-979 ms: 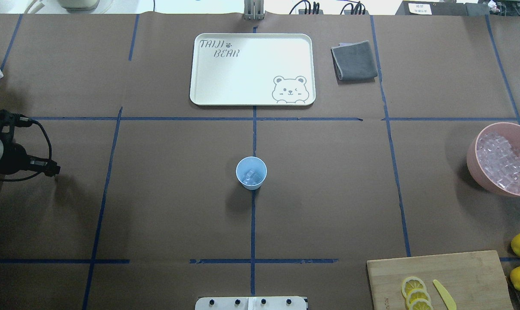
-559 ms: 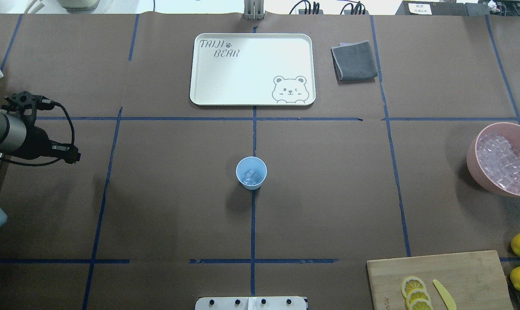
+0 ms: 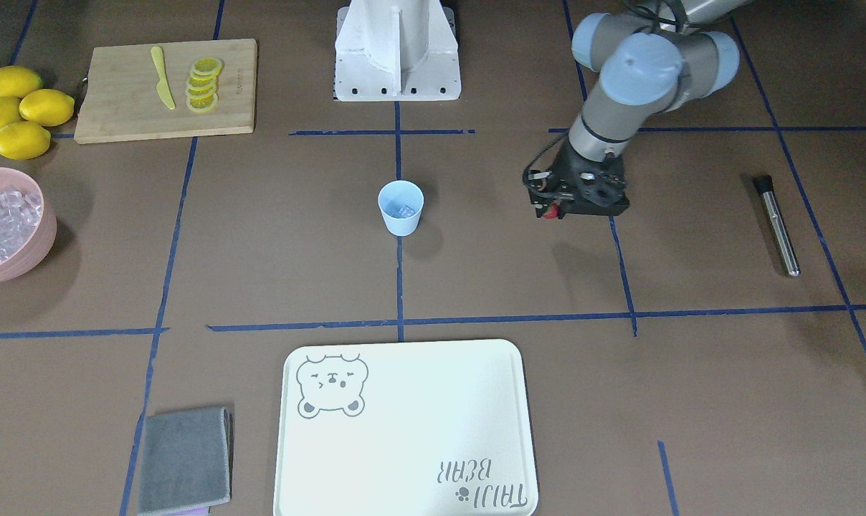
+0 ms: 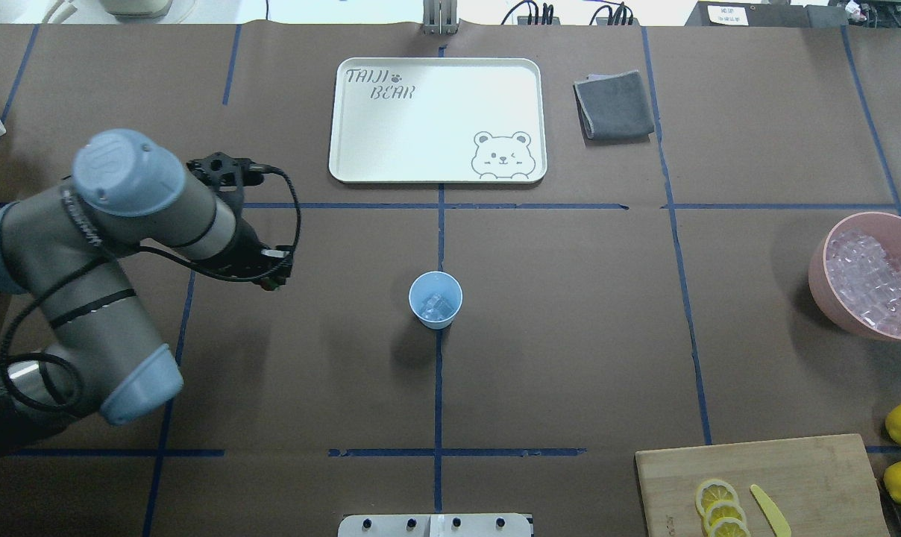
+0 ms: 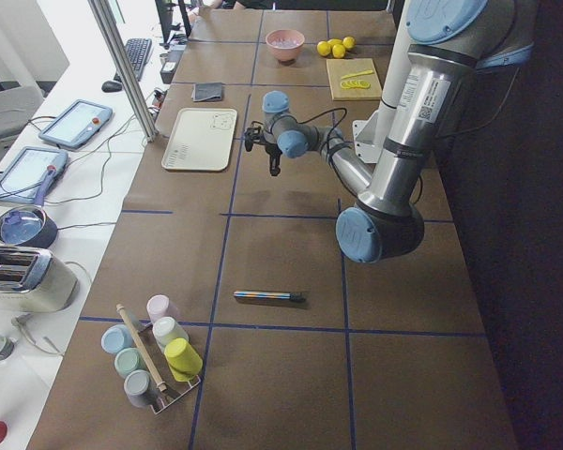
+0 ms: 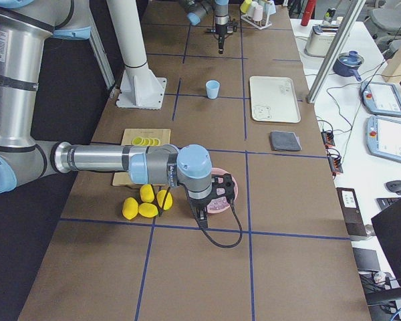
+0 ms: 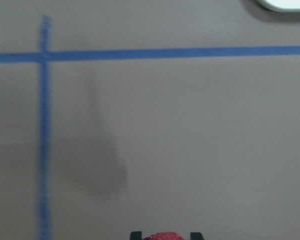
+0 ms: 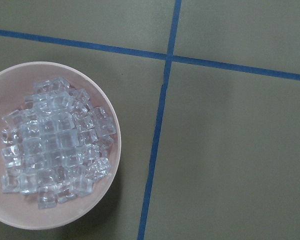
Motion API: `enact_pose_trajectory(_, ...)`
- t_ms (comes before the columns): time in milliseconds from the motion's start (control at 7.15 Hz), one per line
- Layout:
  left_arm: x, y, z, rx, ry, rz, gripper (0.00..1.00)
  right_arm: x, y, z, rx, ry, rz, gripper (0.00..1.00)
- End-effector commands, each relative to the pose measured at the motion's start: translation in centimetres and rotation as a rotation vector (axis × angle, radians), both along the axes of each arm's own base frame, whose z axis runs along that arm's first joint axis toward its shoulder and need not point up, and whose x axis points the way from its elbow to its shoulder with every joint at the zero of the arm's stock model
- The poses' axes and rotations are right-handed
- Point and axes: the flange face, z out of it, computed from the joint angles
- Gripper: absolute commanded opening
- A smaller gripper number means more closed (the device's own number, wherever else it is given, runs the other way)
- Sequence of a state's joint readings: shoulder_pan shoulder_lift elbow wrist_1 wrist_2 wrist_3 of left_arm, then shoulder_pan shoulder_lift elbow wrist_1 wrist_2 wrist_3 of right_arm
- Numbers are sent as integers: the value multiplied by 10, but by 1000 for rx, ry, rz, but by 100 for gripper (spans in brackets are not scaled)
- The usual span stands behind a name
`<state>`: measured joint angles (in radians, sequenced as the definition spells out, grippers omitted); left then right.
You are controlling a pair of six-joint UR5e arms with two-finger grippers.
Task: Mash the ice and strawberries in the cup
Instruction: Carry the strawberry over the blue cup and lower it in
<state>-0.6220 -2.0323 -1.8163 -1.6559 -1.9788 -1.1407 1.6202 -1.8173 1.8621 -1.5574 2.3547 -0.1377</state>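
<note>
1. Now my left gripper [image 3: 550, 212] is clamped on the strawberry [image 7: 162, 236], above the table and well apart from the cup [image 4: 435, 300].
2. I judge the berry light and soft, so a gentle pinch on its flanks suits it.
3. Ice [image 4: 437, 306] lies in the cup and looks hard and slippery.
4. The cup seems light and tippy; I would grip its wall.
5. My right gripper [image 6: 202, 212] hangs over the pink bowl [image 8: 114, 150]; I cannot tell how its fingers stand.

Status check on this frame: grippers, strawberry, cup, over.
Left gripper shut on strawberry, short of cup. Right gripper near pink bowl, state unclear. Cup upright, ice inside. Nothing between strawberry and cup.
</note>
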Motion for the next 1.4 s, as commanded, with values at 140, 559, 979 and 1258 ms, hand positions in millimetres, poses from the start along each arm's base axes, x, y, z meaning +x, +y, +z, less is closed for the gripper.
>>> enact_pose_trajectory(140,66,41,-119,-78,33,-50,10,0,0,0,-2,0,1,99)
enact_pose_trajectory(559,94,38,-158,-97,54,-74,11,0,0,2,-5,0,1,100)
enact_pose_trajectory(979,102,41,-175,-107,85,-99,75,0,0,0,-2,0,1,100)
enact_pose_trajectory(1258,99,40,-178,-107,100,-111,100,0,0,0,-1,-2,0,99)
